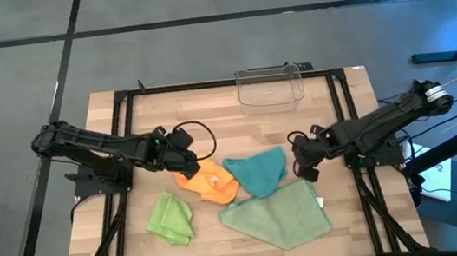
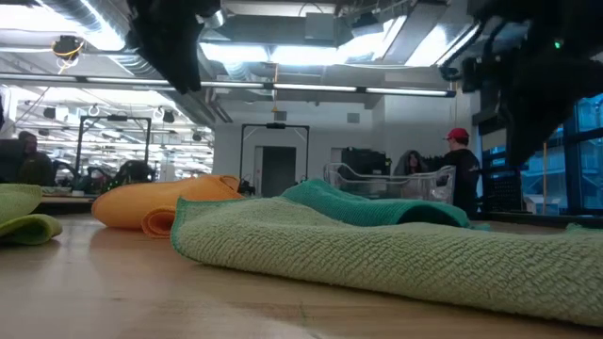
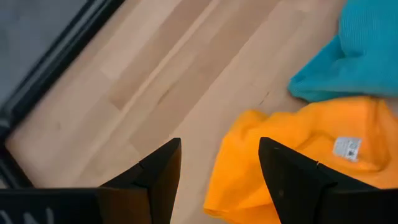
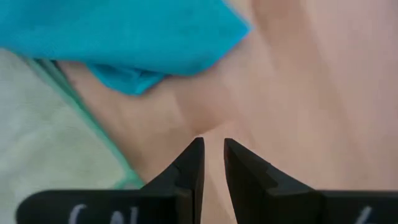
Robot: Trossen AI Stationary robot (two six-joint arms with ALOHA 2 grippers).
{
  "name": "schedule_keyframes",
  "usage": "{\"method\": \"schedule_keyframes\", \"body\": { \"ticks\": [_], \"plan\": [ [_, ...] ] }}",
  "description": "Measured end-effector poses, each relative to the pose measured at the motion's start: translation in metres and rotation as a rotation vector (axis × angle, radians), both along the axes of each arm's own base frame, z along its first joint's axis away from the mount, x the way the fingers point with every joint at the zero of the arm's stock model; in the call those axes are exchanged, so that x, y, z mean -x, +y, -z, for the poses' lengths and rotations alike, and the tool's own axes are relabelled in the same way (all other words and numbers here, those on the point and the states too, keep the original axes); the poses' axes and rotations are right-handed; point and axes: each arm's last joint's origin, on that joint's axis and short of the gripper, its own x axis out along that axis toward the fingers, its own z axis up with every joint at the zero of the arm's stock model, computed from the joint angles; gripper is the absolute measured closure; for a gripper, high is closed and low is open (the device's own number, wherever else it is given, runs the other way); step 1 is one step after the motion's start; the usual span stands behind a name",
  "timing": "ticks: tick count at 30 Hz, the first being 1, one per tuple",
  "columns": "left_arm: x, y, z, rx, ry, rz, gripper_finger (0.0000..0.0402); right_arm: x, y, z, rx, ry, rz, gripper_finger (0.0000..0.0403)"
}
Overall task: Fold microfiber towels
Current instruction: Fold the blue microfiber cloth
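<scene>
Your four towels lie bunched mid-desk, soft, light and floppy, so pinch corners: the orange towel (image 1: 207, 183) sits under your spread, empty left pincer (image 1: 187, 162), the teal towel (image 1: 258, 171) at nine o'clock of your nearly closed, empty right pincer (image 1: 301, 161).

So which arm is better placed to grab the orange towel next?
Probably the left: its gripper is open right at the orange towel edge. The right gripper, nearly closed and empty, sits by the teal towel.
</scene>
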Motion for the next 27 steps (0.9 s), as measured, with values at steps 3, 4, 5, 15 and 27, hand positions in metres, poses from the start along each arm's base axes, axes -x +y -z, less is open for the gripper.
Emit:
{"method": "schedule_keyframes", "body": {
  "ticks": [3, 4, 5, 15, 27],
  "plan": [
    [0.000, 0.000, 0.000, -0.012, 0.016, 0.033, 0.0195, 0.000, 0.001, 0.012, -0.052, -0.034, -0.006, 0.0338],
    [-0.001, -0.001, 0.000, 0.000, 0.005, 0.022, 0.0195, -0.001, 0.001, 0.015, -0.058, -0.050, -0.007, 0.0338],
    [-0.001, -0.002, 0.000, 0.012, -0.012, 0.006, 0.0195, -0.002, 0.002, 0.018, -0.065, -0.075, -0.009, 0.0338],
    [-0.005, -0.005, -0.001, 0.026, -0.063, 0.012, 0.0195, -0.007, 0.006, 0.044, -0.225, -0.268, -0.010, 0.0338],
    [-0.006, -0.006, -0.002, 0.027, -0.074, 0.013, 0.0195, 0.006, 0.002, 0.072, -0.276, -0.346, 0.066, 0.0338]
  ]
}}
